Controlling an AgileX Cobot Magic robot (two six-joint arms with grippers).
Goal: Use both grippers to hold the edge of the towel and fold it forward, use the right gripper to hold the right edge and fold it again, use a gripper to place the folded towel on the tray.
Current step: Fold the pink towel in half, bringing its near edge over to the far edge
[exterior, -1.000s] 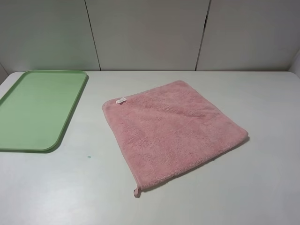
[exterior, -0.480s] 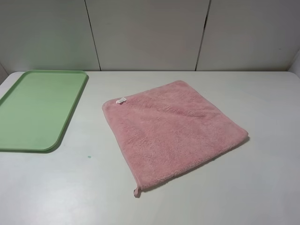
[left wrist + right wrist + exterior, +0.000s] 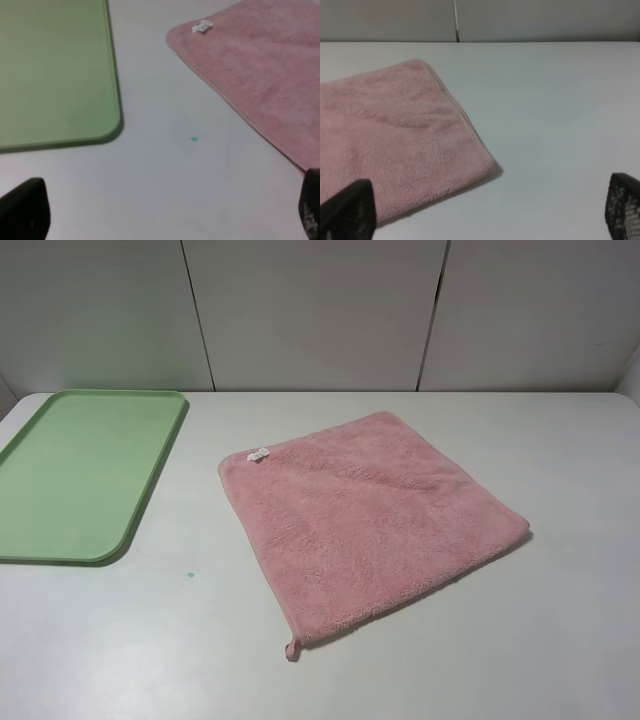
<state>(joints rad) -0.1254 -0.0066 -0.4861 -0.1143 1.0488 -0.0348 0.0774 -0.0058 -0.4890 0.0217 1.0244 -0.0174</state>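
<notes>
White desk (image 3: 520, 660), grey panelled wall behind. Item: towel (image 3: 365, 520), pink, laid flat and unfolded at centre frame; tag (image 3: 257, 454) at its upper-left corner, loop (image 3: 291, 648) at its lowest corner. Item: tray (image 3: 80, 475), green, at upper left, well apart from the towel, nothing on it. Left end effector (image 3: 167, 215) and right end effector (image 3: 486, 212): fingers spread wide, nothing pinched, neither seen in the high view. Change against the earlier frames: none noted; towel and tray are unmoved. First fold is judged not begun; hem (image 3: 414, 585) is yet to be gripped.
</notes>
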